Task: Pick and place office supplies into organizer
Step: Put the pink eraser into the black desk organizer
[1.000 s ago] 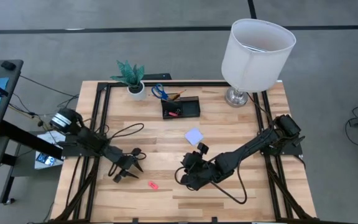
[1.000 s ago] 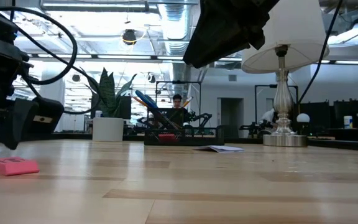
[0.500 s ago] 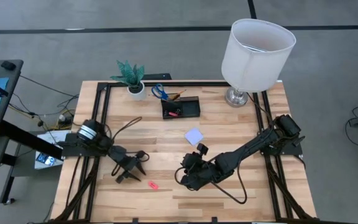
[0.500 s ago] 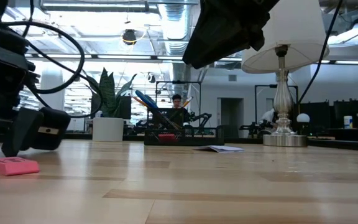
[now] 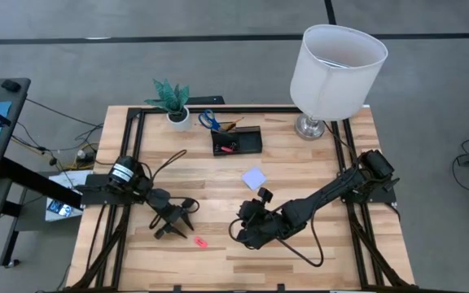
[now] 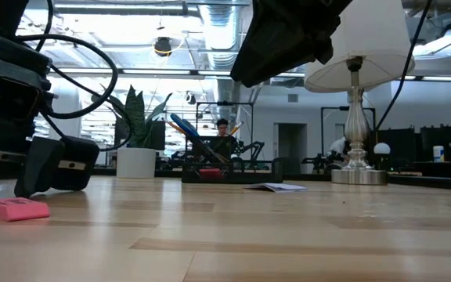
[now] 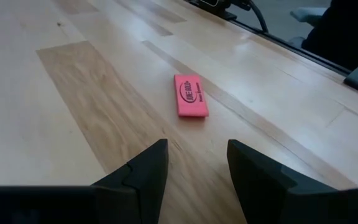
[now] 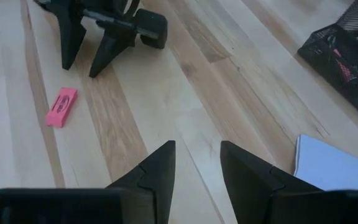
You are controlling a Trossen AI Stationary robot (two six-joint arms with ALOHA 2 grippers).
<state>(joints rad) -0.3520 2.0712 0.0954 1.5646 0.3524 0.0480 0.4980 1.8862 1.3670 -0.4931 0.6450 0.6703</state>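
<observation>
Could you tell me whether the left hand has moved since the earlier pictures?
Yes. In the high view the left hand has moved rightward, closer to the small pink rectangular eraser.

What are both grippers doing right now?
Left gripper: open, empty, just short of the pink eraser.
Right gripper: open, empty, mid-table.

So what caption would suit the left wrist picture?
Open left tool poised just short of a pink eraser lying flat on the wooden table.

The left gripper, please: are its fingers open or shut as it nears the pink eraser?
Open. The left gripper shows a clear gap between its fingers, with nothing in it; the pink eraser lies flat on the table ahead, untouched.
</observation>
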